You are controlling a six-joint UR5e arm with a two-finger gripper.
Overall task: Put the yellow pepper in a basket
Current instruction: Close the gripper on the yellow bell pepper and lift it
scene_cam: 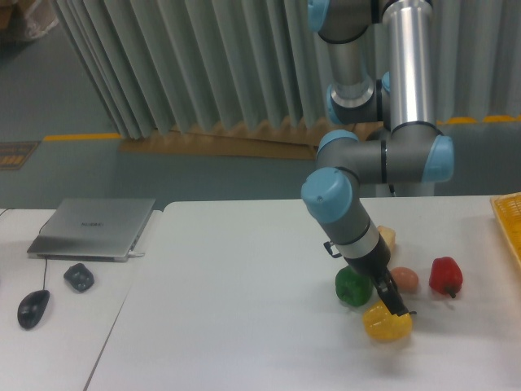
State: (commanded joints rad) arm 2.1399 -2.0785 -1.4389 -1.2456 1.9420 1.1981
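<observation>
The yellow pepper (384, 326) lies on the white table near the front, right of centre. My gripper (395, 307) slants down from the upper left, its dark fingers hovering above the pepper and partly covering it. The fingers show as one dark shape, so their opening is unclear. Only an edge of the yellow-orange basket (510, 225) shows, at the far right border.
A green pepper (348, 288) sits just left of my wrist. A brown egg-like item (406, 279), a red pepper (445, 274) and a pale corn-like piece (387, 238) lie right of it. A laptop (94, 227), a mouse (33, 308) and a dark lump (79, 277) are at far left.
</observation>
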